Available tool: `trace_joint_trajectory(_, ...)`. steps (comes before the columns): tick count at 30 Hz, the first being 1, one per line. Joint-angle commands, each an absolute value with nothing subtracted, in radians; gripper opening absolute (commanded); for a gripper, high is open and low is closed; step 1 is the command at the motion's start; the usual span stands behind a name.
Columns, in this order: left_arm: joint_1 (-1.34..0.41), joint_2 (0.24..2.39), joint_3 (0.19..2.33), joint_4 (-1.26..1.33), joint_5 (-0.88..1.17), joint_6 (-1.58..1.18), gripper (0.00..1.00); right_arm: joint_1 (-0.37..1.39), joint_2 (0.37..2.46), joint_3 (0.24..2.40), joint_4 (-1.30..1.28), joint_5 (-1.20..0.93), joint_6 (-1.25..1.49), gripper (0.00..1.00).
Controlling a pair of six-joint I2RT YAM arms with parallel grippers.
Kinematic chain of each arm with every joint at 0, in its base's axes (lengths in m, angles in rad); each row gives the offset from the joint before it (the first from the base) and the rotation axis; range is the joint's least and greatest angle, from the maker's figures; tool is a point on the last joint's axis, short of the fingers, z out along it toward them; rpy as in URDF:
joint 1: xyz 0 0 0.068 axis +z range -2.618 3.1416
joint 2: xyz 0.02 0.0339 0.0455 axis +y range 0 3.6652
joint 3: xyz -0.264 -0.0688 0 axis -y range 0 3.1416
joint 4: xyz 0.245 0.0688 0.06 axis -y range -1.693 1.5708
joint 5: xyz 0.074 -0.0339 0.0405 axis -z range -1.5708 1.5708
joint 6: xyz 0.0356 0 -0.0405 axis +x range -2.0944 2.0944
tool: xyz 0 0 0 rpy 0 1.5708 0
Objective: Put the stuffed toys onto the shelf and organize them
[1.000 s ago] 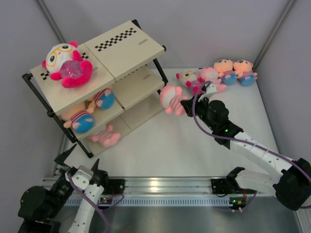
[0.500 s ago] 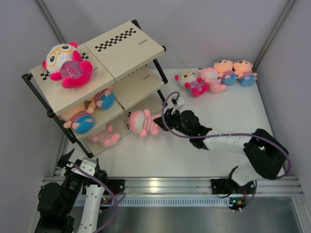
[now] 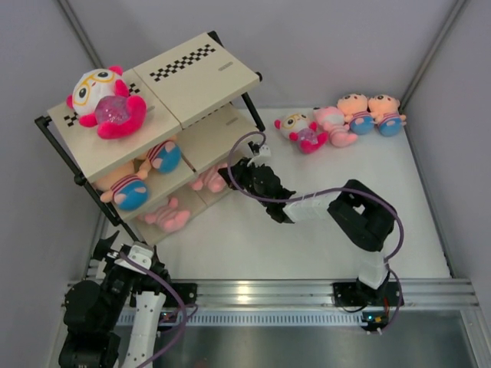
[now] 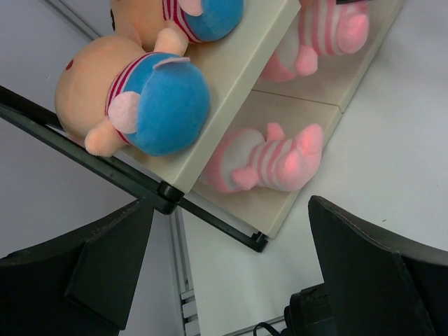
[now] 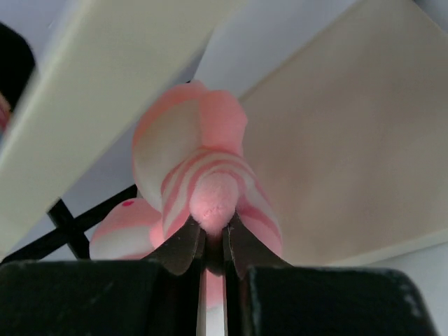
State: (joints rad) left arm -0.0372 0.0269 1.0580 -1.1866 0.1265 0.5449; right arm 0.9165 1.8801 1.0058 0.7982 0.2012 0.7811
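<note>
- White counter [image 3: 307,230], grey walls [image 3: 345,46]; four plush dolls [image 3: 354,109] lie far right.
- Beige shelf [image 3: 201,73] board overhangs right pincer [image 5: 210,246], clamped on pale pink striped doll [image 5: 199,168] at lowest tier.
- Nearby, left pincer [image 4: 229,210] gapes apart.

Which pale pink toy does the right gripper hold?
The pink toy at the bottom tier's right board, in the right gripper; the left-board pink toy and the table's pink toy lie free.

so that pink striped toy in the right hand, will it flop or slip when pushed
Probably floppy: the pink striped toy bulges around the right hand, which is shut on one small nub. Likely light, since that thin pinch seems to carry it. Its fuzzy fabric should resist slipping, though it may twist against the shelf board.
</note>
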Motion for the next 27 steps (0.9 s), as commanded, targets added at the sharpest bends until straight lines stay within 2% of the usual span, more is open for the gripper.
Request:
trace_joint_trajectory(1,-0.029,0.041,1.040,-1.092,0.155,0.520,0.99,0.939,1.968,1.074,0.877,0.294,0.900,0.00)
trace_joint_trajectory(5,-0.029,0.063,1.020,-1.056,0.193,0.520,0.98,0.954,2.080,1.143,0.864,0.293,0.979,0.00)
trace_joint_trajectory(8,-0.029,0.090,0.991,-0.993,0.183,0.476,0.99,0.969,2.105,1.172,0.847,0.290,0.986,0.16)
trace_joint_trajectory(9,-0.029,0.104,0.986,-0.979,0.189,0.465,0.98,0.968,2.103,1.166,0.833,0.291,0.986,0.24)
trace_joint_trajectory(11,-0.029,0.167,0.989,-0.973,0.234,0.437,0.98,0.969,2.070,1.144,0.821,0.314,0.967,0.34)
trace_joint_trajectory(12,-0.029,0.193,0.995,-0.974,0.302,0.436,0.97,0.969,2.054,1.112,0.825,0.322,0.938,0.44)
trace_joint_trajectory(13,-0.028,0.243,0.997,-0.976,0.320,0.452,0.97,0.968,2.034,1.095,0.824,0.327,0.919,0.49)
trace_joint_trajectory(15,-0.028,0.297,0.999,-0.974,0.325,0.459,0.95,0.963,1.961,1.045,0.821,0.319,0.878,0.59)
trace_joint_trajectory(19,-0.028,0.416,1.017,-0.974,0.397,0.488,0.91,0.934,1.792,0.962,0.700,0.246,0.746,0.72)
trace_joint_trajectory(23,-0.028,0.503,1.078,-0.977,0.477,0.512,0.91,0.864,1.521,0.865,0.492,0.164,0.635,0.75)
trace_joint_trajectory(26,-0.028,0.580,1.120,-0.979,0.486,0.489,0.90,0.744,1.337,0.789,0.332,0.117,0.591,0.77)
trace_joint_trajectory(27,-0.028,0.600,1.127,-0.980,0.492,0.483,0.88,0.648,1.298,0.764,0.304,0.103,0.589,0.79)
